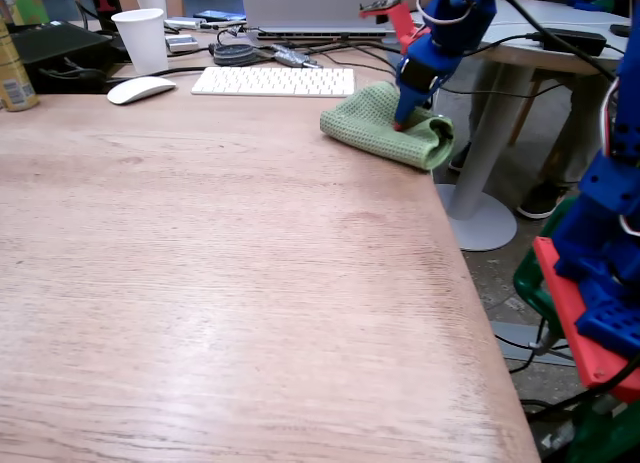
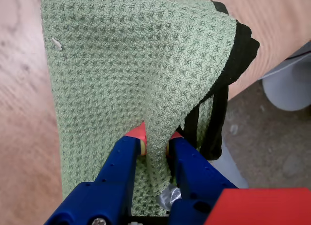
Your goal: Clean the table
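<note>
Wrist view: end effector (image 2: 155, 141) pinches green cloth (image 2: 121, 79) fold; cloth hides table (image 2: 19, 113) edge.

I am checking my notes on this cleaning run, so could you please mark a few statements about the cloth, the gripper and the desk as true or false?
1. The blue gripper with red fingertips pinches a fold of the green waffle-weave cloth. True.
2. The cloth lies in the middle of the light-wood table. False: in the fixed view it sits at the table's far right edge.
3. A white keyboard lies left of the cloth in the fixed view. True.
4. The white paper cup is tipped over. False: it stands upright.
5. The white computer mouse rests on the cloth. False: it lies apart, left of the keyboard.
</note>
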